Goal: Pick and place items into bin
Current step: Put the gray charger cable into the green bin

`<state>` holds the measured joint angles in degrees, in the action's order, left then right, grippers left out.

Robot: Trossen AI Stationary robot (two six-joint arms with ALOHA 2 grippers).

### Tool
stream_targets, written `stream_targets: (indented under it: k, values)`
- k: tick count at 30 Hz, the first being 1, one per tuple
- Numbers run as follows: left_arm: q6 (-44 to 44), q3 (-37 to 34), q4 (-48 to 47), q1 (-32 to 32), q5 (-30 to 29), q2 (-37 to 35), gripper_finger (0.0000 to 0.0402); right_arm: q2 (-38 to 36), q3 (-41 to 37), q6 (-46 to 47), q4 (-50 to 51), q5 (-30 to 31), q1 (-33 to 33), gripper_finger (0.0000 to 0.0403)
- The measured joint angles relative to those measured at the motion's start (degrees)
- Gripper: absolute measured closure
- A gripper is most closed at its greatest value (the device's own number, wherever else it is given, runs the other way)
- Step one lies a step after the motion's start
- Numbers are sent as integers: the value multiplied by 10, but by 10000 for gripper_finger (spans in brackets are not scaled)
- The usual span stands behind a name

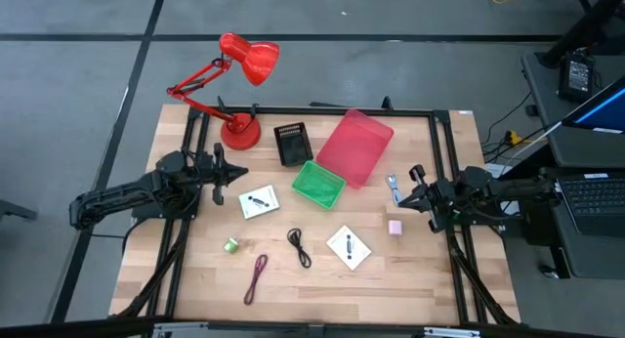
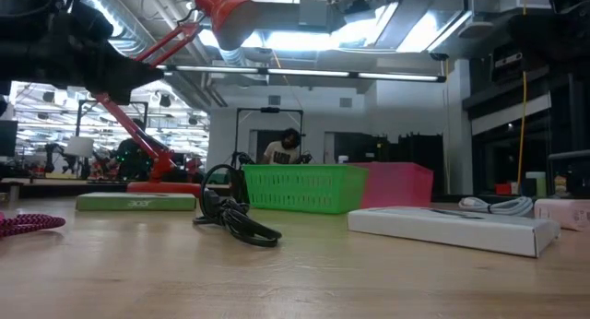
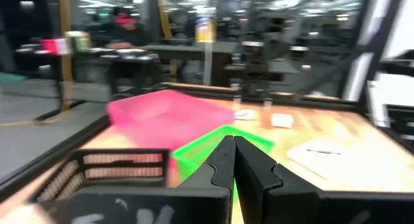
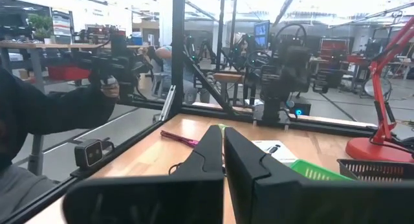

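In the high view, two white square cards point(image 1: 258, 201) point(image 1: 348, 246), a green roll point(image 1: 232, 245), a black cable point(image 1: 299, 246), a maroon cable point(image 1: 256, 277), a pink cube point(image 1: 395, 226) and a small blue-silver piece point(image 1: 393, 188) lie flat on the wooden table. My left gripper point(image 1: 237, 172) point(image 3: 234, 160) hovers at the table's left side, fingers shut, pointing toward the bins. My right gripper point(image 1: 410, 193) point(image 4: 223, 146) hovers at the right side, shut, just right of the blue-silver piece and above the pink cube. Neither holds anything.
A green bin point(image 1: 318, 184), a pink bin point(image 1: 354, 146) and a black bin point(image 1: 291, 144) stand at the table's middle and far part. A red desk lamp point(image 1: 239, 131) stands at the far left. A black frame point(image 1: 444, 152) rims the table. People show in the room beyond.
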<state>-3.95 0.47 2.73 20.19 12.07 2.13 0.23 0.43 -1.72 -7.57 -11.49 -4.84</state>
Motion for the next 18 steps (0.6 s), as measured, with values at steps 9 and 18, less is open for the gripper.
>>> stream_targets:
  k: [9, 18]
  values:
    - [2, 0, 3, 0, 26, 0, 398, 0, 0, 10, 3, 6, 0, 402]
    - [2, 0, 3, 0, 26, 0, 398, 4, 0, 28, 61, 113, 1, 402]
